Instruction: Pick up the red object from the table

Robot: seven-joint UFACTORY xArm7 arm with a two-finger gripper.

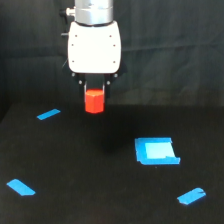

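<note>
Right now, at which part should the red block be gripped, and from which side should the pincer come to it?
Grip the red block on its upper part, across two opposite flat sides, coming straight down from above. It is short and stands upright, so the top is free. The pincer already sits this way, its fingers astride the block's top, apparently closed on it.

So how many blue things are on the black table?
4. A blue strip at the exterior view's far left, a second strip near left, a third strip near right, and a blue square patch right of centre. None looks hidden.
</note>
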